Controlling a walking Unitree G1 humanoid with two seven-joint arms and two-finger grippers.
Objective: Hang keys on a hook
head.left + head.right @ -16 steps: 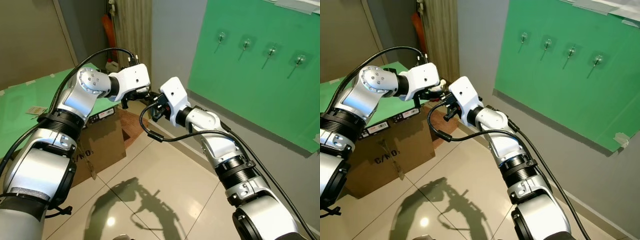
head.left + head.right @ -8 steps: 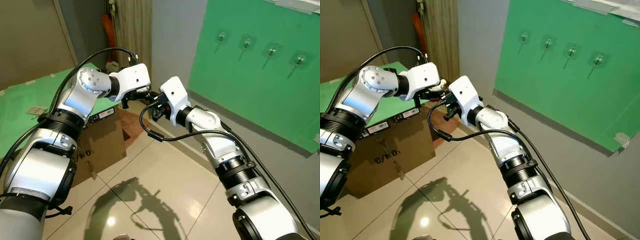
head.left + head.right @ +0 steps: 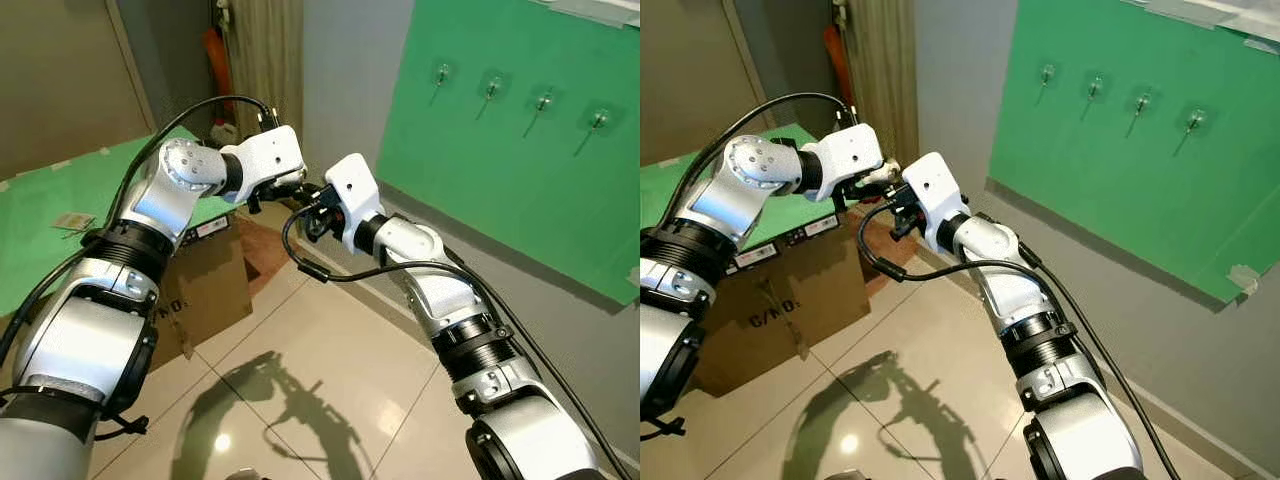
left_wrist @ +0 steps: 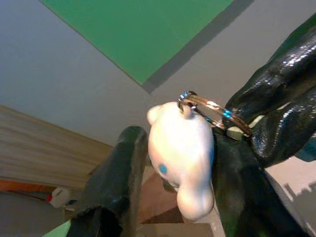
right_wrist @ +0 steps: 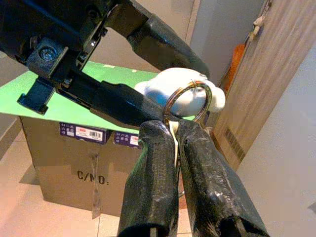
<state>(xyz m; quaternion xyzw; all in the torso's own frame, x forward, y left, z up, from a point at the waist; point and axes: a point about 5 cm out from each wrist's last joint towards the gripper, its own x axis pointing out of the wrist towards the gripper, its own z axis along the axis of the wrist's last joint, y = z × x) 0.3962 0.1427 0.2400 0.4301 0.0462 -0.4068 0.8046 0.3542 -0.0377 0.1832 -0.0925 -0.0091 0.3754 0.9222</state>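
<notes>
A glossy tiled floor of pale beige squares spreads below the robot, mirroring a lamp glare and the arms' dark shadow. Against the grey wall hangs a flat green board with a matte surface, and along its upper edge sits a row of four clear suction hooks, each a small round cup with a thin metal prong slanting down. At the robot's left stands a brown cardboard box, printed with black letters and barcode labels, topped by a green sheet. Behind it runs a ribbed wooden panel.

Both silver arms meet in mid-air above the box's near corner, well apart from the hooks. The left gripper has its two shiny black fingers closed against the sides of a white smooth charm, a rounded figure with a small blue dot. A thin metal key ring, a polished double-wound loop, passes through an eyelet at the charm's top. The right gripper has its rubbery, wrinkled black fingers pressed narrowly together, pinching the lower edge of that ring, with a sliver of pale tag caught between them. So the keychain is held by both pincers at once, the charm in the left and the ring in the right.
</notes>
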